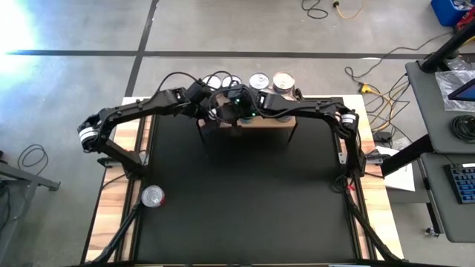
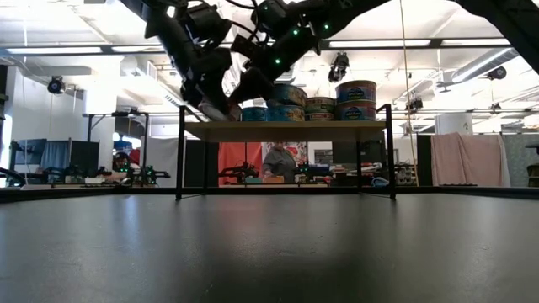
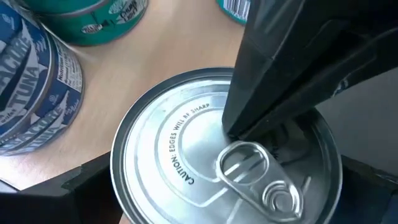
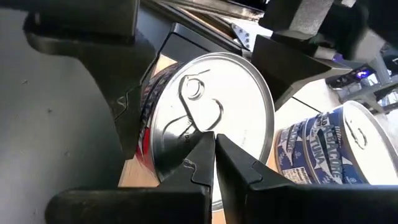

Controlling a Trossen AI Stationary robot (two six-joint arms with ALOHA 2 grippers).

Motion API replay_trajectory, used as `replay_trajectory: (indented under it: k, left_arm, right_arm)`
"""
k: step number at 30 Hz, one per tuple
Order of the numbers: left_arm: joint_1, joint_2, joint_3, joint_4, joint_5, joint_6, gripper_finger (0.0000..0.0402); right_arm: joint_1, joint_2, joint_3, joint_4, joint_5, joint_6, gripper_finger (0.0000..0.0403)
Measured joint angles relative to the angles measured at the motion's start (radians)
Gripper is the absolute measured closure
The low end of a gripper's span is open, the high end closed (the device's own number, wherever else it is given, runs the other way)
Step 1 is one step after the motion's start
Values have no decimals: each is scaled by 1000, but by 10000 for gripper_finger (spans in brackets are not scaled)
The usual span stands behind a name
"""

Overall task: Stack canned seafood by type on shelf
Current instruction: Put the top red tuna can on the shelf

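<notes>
The tin is sitting on the shelf between the left gripper's spread fingers, which are flanking its red side without visibly clamping. The right gripper, fingers clenched together and holding nothing, is pressing its tips on the lid. The tin is looking rigid, fairly heavy and slick, so gripping the side wall seems best. Its silver top is showing a pull ring. Blue tuna tins are stacking just beside the fingers.

Both arms reach in over the shelf, wrists nearly meeting at its left end. Left gripper jaws wide apart; right gripper fingers pressed shut, tips down.
</notes>
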Motion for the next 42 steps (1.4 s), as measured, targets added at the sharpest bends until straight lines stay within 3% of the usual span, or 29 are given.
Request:
replay_trajectory:
  k: [16, 20, 24, 36, 42]
  left_arm:
    - [0, -6, -6, -80, 3, 65, 1]
    - [16, -6, -14, -17, 37, 89, 1]
    - [40, -6, -28, 27, 52, 124, 1]
    - [47, -8, -66, 50, 49, 178, 1]
    - [46, -13, -95, 92, 55, 165, 1]
  right_arm:
    - [24, 0, 125, -33, 2, 175, 393]
    - [27, 2, 145, -38, 154, 98, 393]
    - [43, -1, 145, -43, 241, 82, 393]
    - [198, -15, 145, 95, 679, -30, 394]
    - [270, -133, 146, -30, 741, 76, 394]
